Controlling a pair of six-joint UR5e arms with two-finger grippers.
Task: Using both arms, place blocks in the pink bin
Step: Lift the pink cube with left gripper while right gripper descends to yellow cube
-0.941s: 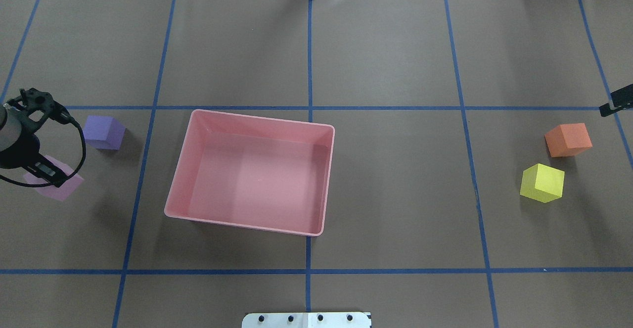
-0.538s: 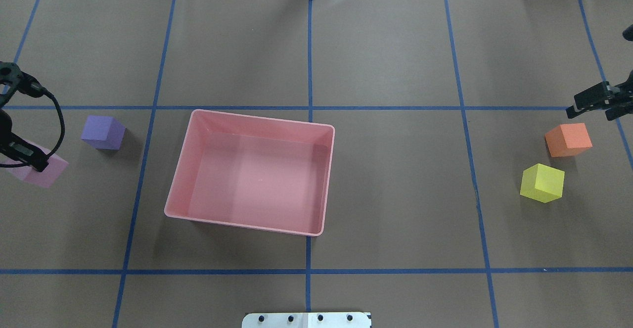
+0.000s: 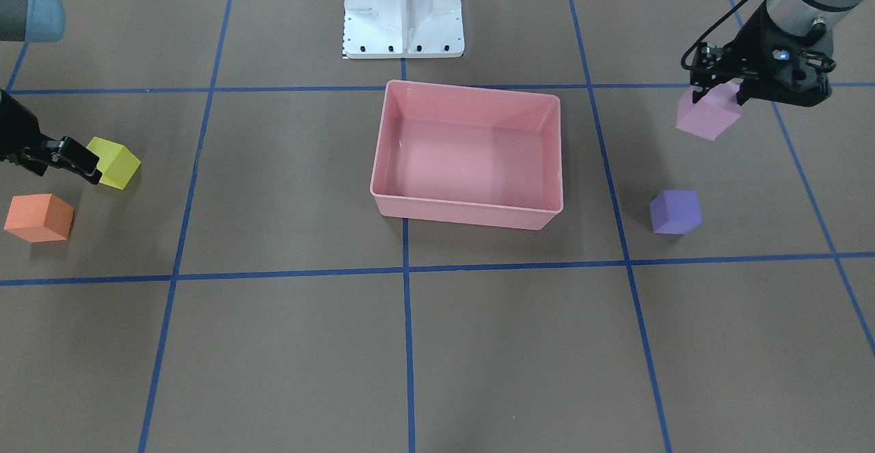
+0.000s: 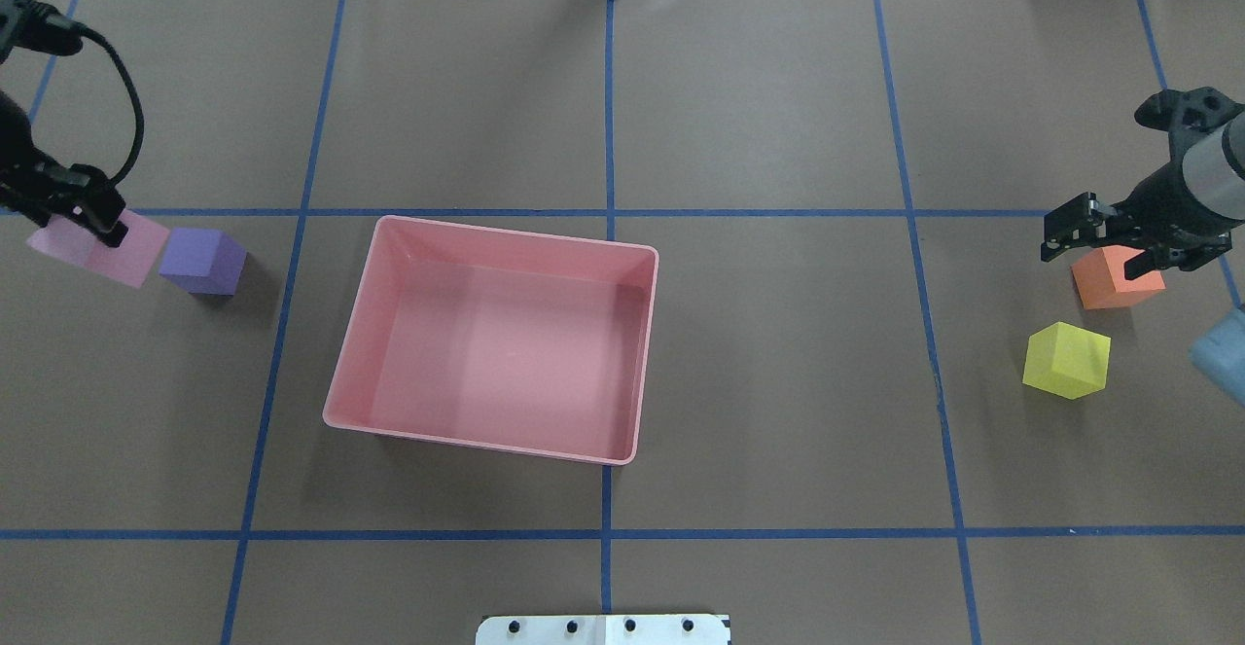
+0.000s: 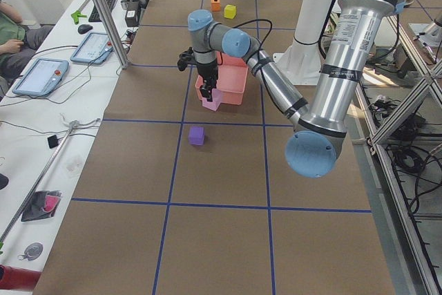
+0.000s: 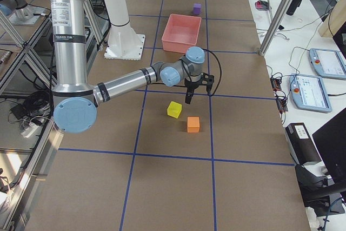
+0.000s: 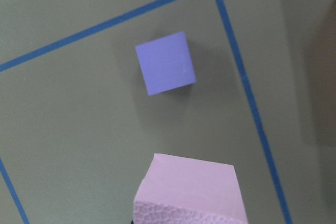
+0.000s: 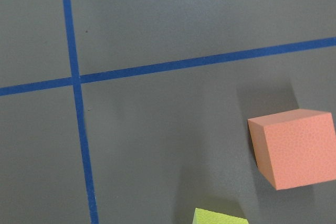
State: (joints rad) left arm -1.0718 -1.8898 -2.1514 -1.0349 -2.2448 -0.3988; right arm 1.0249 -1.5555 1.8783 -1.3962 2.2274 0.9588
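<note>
My left gripper (image 4: 86, 215) is shut on the light pink-lilac cube (image 4: 102, 248) and holds it in the air, left of the pink bin (image 4: 515, 233). In the left wrist view the held cube (image 7: 189, 190) hangs above the table, with the purple cube (image 7: 165, 62) on the table beyond it. The purple cube (image 4: 202, 260) stands left of the bin. My right gripper (image 4: 1094, 248) is open and empty above the orange cube (image 4: 1119, 277). The yellow cube (image 4: 1067, 360) stands beside it. In the front view the bin (image 3: 472, 89) is empty.
The white pedestal base (image 3: 403, 16) stands at the robot's side of the table, behind the bin. Blue tape lines (image 4: 610, 120) cross the brown table cover. Desks with tablets (image 5: 41, 77) flank the table ends.
My left gripper has lifted the pink-lilac cube off the table and carried it toward the far side. My right arm has come in from the right edge over the orange cube.
</note>
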